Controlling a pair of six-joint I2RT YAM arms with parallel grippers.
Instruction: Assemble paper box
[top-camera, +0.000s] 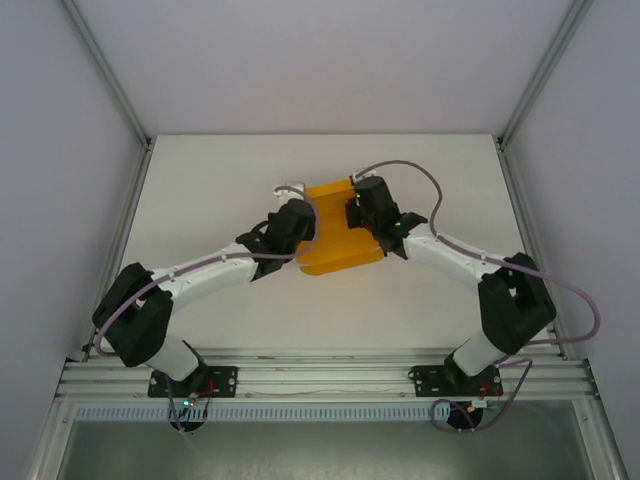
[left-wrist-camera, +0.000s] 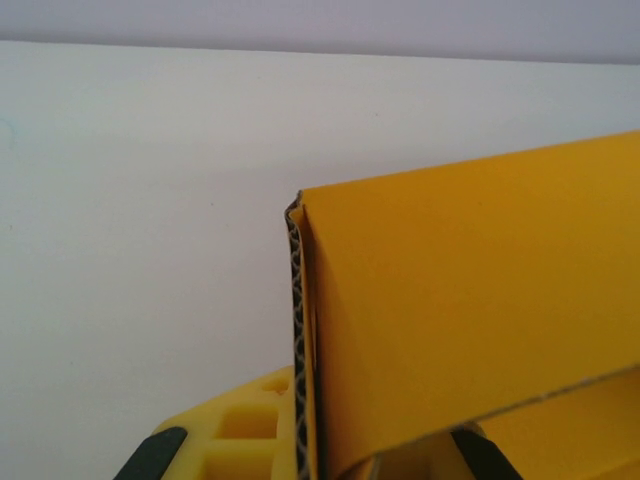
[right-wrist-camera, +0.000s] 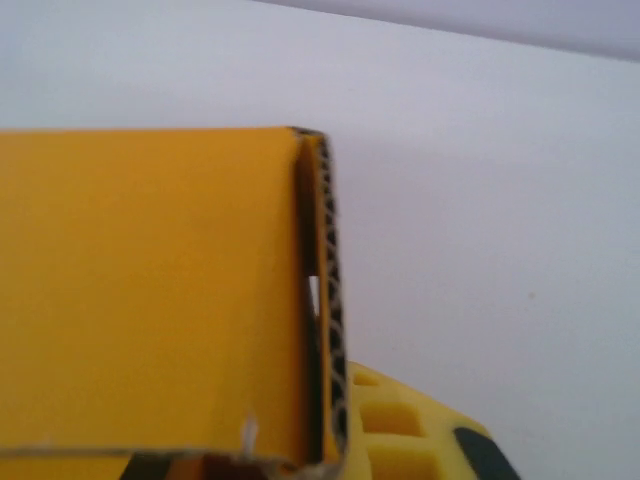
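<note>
The paper box (top-camera: 338, 240) is held up above the middle of the tabletop (top-camera: 210, 190), between the two arms. The left fingers (left-wrist-camera: 235, 435) are pinched on its left wall, with the corrugated edge between them. The right fingers (right-wrist-camera: 395, 425) are pinched on the far right wall. Both gripped walls stand upright.
</note>
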